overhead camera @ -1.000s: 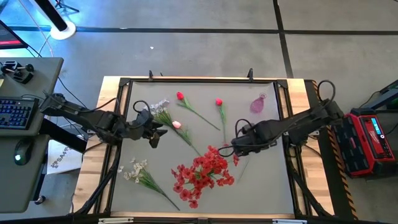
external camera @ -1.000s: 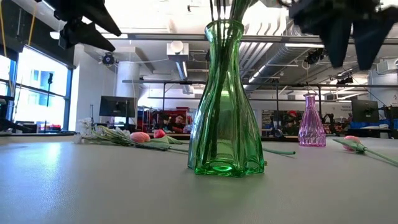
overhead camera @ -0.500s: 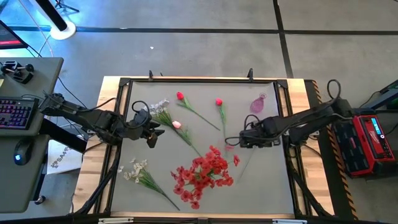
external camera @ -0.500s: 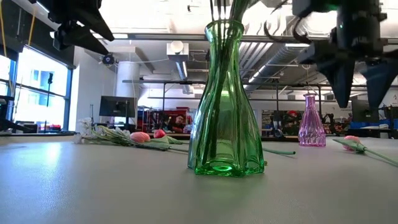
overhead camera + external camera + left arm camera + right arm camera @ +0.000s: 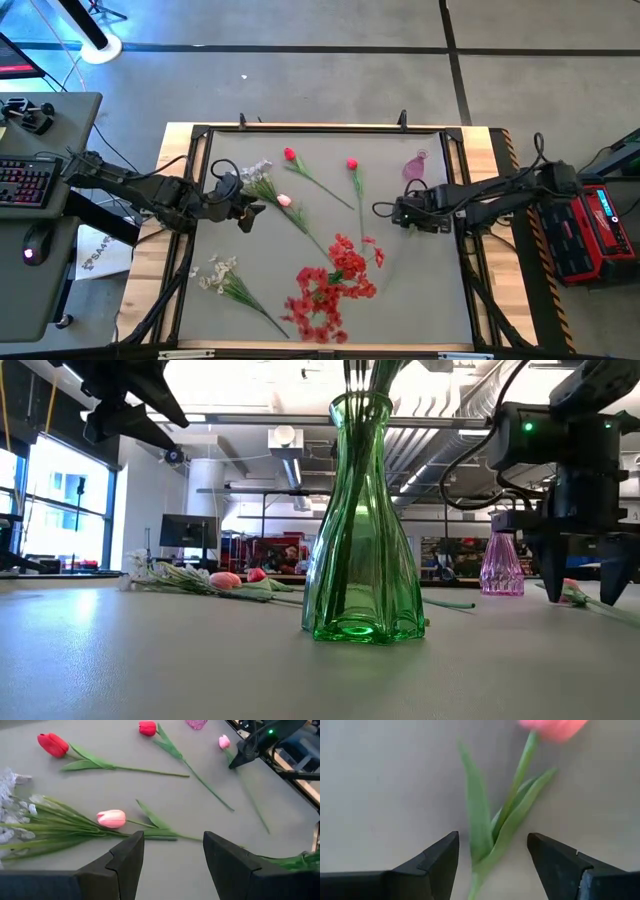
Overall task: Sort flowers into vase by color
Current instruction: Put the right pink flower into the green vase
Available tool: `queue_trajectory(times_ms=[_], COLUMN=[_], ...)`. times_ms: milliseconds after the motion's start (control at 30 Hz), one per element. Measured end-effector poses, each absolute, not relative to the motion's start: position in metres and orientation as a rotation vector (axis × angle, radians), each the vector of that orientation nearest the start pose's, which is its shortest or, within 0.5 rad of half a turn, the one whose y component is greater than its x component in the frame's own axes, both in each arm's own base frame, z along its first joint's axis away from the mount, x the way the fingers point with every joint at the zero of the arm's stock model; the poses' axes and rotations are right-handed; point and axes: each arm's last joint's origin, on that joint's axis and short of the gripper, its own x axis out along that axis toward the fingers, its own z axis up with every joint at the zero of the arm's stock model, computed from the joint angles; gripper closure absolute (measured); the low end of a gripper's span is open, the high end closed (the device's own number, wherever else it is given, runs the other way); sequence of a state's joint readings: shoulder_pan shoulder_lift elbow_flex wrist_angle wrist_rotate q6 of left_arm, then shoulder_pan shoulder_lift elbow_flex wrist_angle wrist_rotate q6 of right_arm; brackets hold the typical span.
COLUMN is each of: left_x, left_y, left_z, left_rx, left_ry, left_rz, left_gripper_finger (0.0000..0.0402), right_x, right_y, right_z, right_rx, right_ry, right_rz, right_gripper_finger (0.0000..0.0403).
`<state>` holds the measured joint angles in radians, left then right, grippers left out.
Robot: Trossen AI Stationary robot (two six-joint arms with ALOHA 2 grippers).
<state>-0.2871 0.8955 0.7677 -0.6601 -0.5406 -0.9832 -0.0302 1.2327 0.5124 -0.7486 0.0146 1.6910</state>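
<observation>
On the table (image 5: pixel 420 300), a pink bud's stem (image 5: pixel 512 795) lies between the right gripper's (image 5: pixel 492 862) spread jaws.

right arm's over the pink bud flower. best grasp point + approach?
Grip the pink bud flower on its stem below the bud, near where the leaves join. It lies flat on the mat, so come straight down from above with the right gripper, fingers open either side of the stem, closing across it; pinching the bud would likely crush it.

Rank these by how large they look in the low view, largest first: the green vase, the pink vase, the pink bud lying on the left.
1. green vase, though it stands nearest the camera
2. pink vase
3. pink bud
</observation>
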Motion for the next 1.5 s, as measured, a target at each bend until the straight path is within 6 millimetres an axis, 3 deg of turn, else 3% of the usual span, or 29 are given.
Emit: queue_trajectory(times_ms=[267,567,767,933,1100,1367,1500], left_x=[0.168,0.168,0.168,0.168,0.169,0.174,0.175], left_y=[-0.033,-0.033,-0.033,-0.034,-0.034,-0.036,-0.037], left_z=[0.273,0.273,0.273,0.273,0.273,0.278,0.279], left_rx=[-0.656,-0.656,-0.682,-0.674,-0.636,-0.563,-0.541], left_ry=[0.486,0.476,0.478,0.489,0.5,0.49,0.496], left_rz=[0.611,0.621,0.616,0.601,0.576,0.48,0.449], left_gripper_finger=[0.0208,0.0208,0.0208,0.0208,0.0208,0.0208,0.0208], right_x=[0.163,0.163,0.17,0.181,0.191,0.206,0.21], right_y=[-0.023,-0.03,-0.031,-0.032,-0.026,0.002,0.018], right_z=[0.139,0.139,0.153,0.197,0.258,0.373,0.416], right_rx=[1.222,1.128,1.127,1.071,0.941,0.516,0.345], right_ry=[0.999,0.998,0.924,0.729,0.519,0.154,-0.009], right_rz=[-1.289,-1.258,-1.164,-1.077,-0.949,-0.745,-0.675], right_gripper_finger=[0.0243,0.0387,0.0392,0.0397,0.04,0.0402,0.0402])
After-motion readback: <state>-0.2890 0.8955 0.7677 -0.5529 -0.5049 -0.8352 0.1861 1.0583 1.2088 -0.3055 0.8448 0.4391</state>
